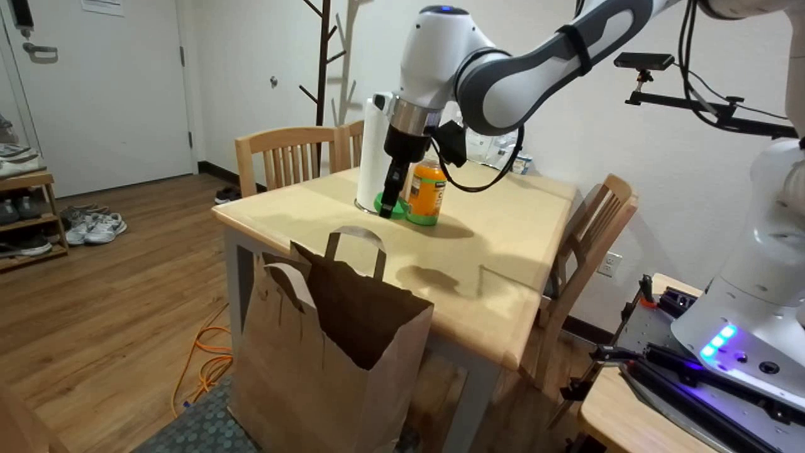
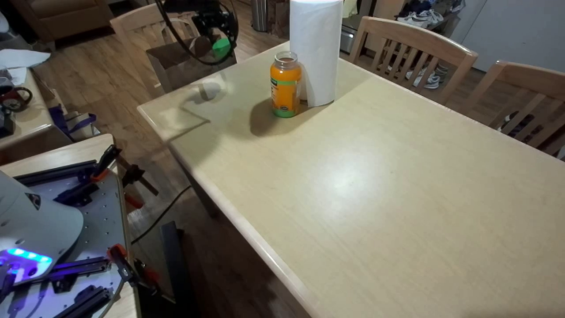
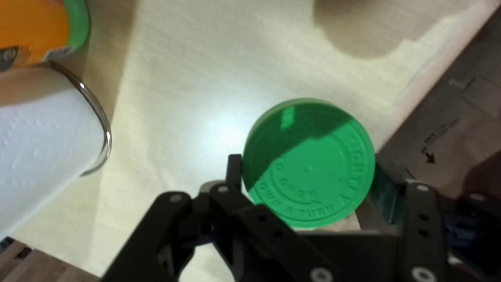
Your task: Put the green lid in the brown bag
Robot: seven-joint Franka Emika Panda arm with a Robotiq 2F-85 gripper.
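Observation:
The green lid (image 3: 313, 164) is a round disc with raised lettering. My gripper (image 3: 309, 182) is shut on it, with a finger against each side. In an exterior view the lid (image 1: 399, 209) shows behind the gripper fingers (image 1: 386, 212); in an exterior view the lid (image 2: 221, 47) hangs under the wrist, in the air near the table edge. The brown bag (image 1: 302, 371) stands open against the table's end, its handles up. Its rim lies lower and nearer the camera than the gripper. The bag (image 3: 438, 145) shows past the table edge in the wrist view, beside the lid.
An orange jar (image 2: 284, 90) without a cap stands upright on the table (image 2: 353, 212). A white paper towel roll (image 2: 314, 53) on a stand is right beside it. The bag's looped handle (image 1: 355, 234) rises above the table edge. Chairs (image 1: 292, 157) stand around the table.

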